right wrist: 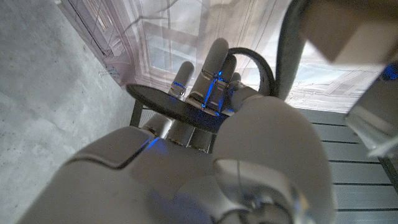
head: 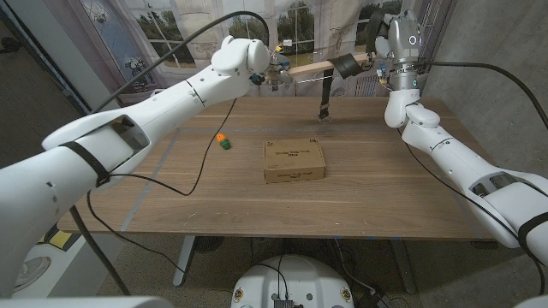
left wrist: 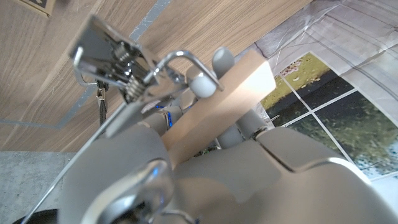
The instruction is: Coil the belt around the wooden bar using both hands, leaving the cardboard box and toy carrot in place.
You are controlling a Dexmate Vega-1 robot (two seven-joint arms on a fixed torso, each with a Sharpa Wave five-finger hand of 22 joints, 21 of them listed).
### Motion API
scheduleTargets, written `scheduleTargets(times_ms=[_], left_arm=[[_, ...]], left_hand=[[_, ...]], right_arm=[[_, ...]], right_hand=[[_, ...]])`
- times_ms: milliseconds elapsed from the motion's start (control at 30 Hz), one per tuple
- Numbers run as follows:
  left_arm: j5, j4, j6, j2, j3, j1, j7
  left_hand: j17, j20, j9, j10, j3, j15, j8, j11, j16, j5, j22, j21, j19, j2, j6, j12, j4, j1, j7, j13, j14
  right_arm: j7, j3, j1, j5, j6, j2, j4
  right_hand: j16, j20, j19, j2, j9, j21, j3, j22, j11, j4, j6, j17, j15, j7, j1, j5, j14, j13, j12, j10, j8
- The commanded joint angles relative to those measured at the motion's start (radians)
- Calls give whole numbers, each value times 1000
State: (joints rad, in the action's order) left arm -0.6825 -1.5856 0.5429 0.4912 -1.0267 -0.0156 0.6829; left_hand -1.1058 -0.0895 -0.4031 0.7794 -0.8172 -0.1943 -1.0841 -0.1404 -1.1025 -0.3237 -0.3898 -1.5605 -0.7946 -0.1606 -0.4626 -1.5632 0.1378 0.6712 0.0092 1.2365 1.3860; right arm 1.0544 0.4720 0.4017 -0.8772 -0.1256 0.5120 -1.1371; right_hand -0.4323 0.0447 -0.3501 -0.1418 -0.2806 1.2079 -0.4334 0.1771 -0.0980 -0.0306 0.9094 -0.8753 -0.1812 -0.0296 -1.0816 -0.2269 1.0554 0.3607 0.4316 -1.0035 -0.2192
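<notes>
The box [head: 294,161] lies nearest, at table centre, with the carrot [head: 223,141] at its ten o'clock. At twelve o'clock, above the far edge, the left hand [head: 267,70] grips the bar [head: 310,68]; the right hand [head: 370,62] grasps the belt's [head: 346,65] coil, its tail hanging to the table [head: 171,197].

Print marks the cardboard box [head: 294,161] lid, too small to read.

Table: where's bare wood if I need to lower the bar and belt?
Free: the stretch of table right of the cardboard box, and the near strip in front of it. Left of the toy carrot a black cable crosses. Crowded: the far edge, where the belt hangs from the wooden bar.
</notes>
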Motion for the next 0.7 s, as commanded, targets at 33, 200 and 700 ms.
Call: scheduleTargets(times_ms=[33,200,700], left_arm=[[-21,62,6,-41,-33,-36,-3],[-38,84,36,-58,-40,-44,-20],[6,159,73,-95,-27,-92,-88]], left_hand=[[-2,-73,-1,0,-5,-7,-7,3,-8,-3,-3,-3,7,-4,-3,-4,2,2,5,3,4],[5,-73,-1,2,-5,-7,-9,3,-2,-4,2,-1,4,-6,-3,-4,2,2,5,3,1],[-2,-75,0,3,-5,-9,-11,-1,-12,-2,3,-3,2,-7,-1,-4,0,3,8,3,11]], right_arm=[[63,-297,83,-466,-58,-120,-113],[63,-330,134,-549,-62,-124,-189],[63,-320,317,-628,-66,-96,-342]], right_hand=[[10,140,-1,-6,-4,-5,0,1,3,-2,35,0,-42,-42,-1,1,-7,-3,-6,0,0],[9,134,-4,-15,-4,-4,-5,1,6,-3,39,0,-46,-37,-6,1,-1,-8,-8,-7,-3],[8,86,-13,-12,0,3,-12,2,11,-25,49,-7,-44,-29,-24,15,13,-22,-18,-29,-8]])
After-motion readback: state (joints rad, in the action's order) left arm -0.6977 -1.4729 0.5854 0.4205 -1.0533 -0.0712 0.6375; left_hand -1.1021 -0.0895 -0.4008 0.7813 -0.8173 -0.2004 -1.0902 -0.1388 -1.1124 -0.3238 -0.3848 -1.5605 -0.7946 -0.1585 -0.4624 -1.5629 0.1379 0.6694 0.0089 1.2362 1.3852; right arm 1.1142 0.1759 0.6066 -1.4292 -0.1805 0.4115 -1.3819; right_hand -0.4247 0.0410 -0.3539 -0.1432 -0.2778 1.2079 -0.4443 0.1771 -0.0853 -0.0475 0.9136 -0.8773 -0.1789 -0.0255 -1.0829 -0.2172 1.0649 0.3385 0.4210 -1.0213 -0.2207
